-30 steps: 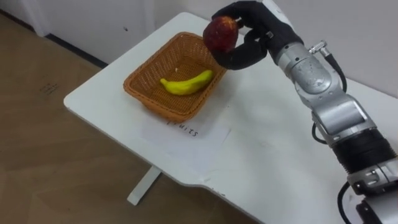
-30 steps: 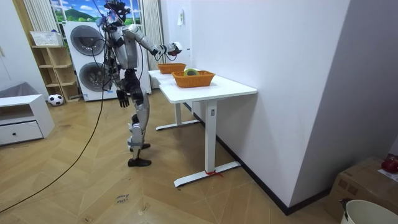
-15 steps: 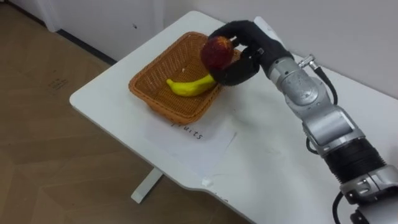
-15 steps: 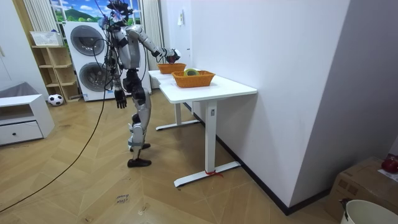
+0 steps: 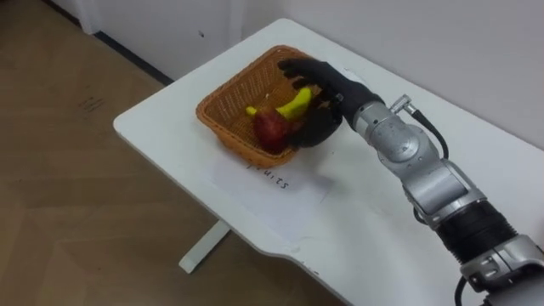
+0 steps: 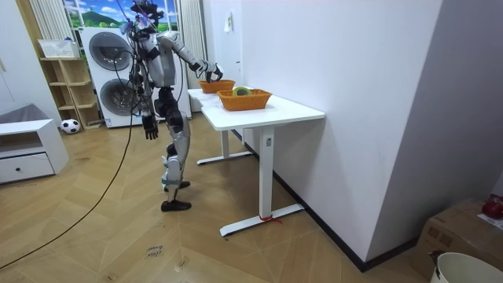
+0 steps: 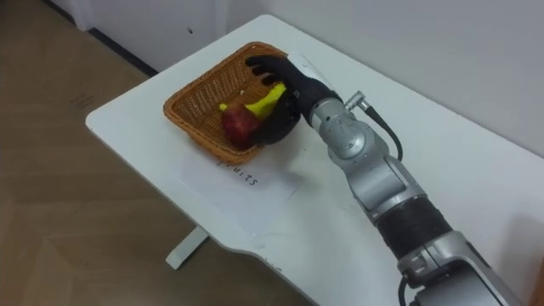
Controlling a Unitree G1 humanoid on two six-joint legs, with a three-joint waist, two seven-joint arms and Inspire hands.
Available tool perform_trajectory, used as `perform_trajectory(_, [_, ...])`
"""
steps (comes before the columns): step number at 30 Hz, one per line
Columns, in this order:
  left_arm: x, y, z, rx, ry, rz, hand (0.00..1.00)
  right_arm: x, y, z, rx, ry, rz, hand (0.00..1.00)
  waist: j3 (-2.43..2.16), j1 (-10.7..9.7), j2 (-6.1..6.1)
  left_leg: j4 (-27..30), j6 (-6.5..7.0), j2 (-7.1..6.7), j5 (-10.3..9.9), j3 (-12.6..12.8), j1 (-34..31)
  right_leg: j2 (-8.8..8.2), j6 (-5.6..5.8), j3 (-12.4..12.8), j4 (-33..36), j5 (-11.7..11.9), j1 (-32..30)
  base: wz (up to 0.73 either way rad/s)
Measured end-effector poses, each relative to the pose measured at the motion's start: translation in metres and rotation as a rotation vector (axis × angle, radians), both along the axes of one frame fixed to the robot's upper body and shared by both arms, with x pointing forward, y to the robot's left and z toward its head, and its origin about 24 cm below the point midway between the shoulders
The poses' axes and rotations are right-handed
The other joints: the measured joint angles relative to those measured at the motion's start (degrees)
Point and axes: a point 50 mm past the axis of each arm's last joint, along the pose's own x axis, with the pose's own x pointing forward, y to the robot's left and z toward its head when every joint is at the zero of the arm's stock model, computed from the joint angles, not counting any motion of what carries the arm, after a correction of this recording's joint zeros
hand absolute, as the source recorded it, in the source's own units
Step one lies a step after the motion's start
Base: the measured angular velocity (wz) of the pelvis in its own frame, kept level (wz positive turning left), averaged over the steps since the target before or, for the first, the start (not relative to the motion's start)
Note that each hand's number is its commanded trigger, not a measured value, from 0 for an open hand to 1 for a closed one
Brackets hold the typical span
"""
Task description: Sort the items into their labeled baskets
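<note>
Right hand: the right hand (image 5: 327,100) hangs low over the basket (image 5: 223,106), fingers (image 5: 293,68) spread out and straight, gripping nothing. A second ago they were curled round the apple, high above the rim.
Apple: the apple (image 5: 270,130) now lies inside the basket at its near edge, just beside the banana (image 5: 293,104). The thumb sits close against it; whether they touch I cannot tell.
Change: over the last second the hand has come down into the basket and let go. The banana has shifted, its right end swinging toward the back of the basket.
Basket: it stands near the far left corner of the table (image 5: 161,127), with a paper (image 5: 280,183) label just in front of it.
Left hand: the left hand (image 6: 149,126) hangs idle at the robot's side.
Stance: the robot stands at the table's far end in the room view, right arm stretched out over the table.
Second basket: a second basket (image 6: 244,100) stands nearer the room camera, well apart from the first.
Meaning: this fruit looks sorted. Next, I judge, the hand should lift clear without knocking the rim.
</note>
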Motion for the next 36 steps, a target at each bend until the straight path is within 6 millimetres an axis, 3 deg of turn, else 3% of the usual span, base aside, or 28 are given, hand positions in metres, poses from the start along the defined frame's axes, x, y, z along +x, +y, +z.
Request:
perform_trajectory(18, [0.000,0.001,0.000,0.003,0.002,-0.008,0.00,0.000,0.000,0.000,0.000,-0.001,-0.001,0.00,-0.14,-1.1,0.33,0.0,0.00,0.01,0.0,0.2,0.0,-0.02,0.00,0.0,0.0,0.0,0.1,0.00])
perform_trajectory(26, [0.002,0.002,0.001,0.006,-0.009,-0.015,0.00,0.002,-0.008,0.004,0.050,-0.004,-0.025,0.00,-0.43,-2.0,-0.07,0.0,0.00,0.01,0.0,0.2,-0.1,-0.02,0.00,0.2,0.0,0.0,-0.1,0.00])
perform_trajectory(33, [0.001,-0.001,0.000,0.034,-0.028,-0.001,0.00,0.007,-0.022,0.025,0.215,-0.052,-0.100,0.00,-0.59,-3.3,0.41,0.0,0.02,0.05,0.0,1.1,0.0,-0.04,0.00,3.0,0.0,0.0,-0.2,-0.03])
perform_trajectory(36, [0.003,-0.001,0.001,0.033,-0.033,0.002,0.00,0.004,-0.029,0.040,0.273,-0.120,-0.122,0.00,-0.76,-5.4,0.96,0.0,0.04,0.10,0.0,1.4,0.0,-0.05,0.00,3.1,0.0,0.0,-0.3,-0.02])
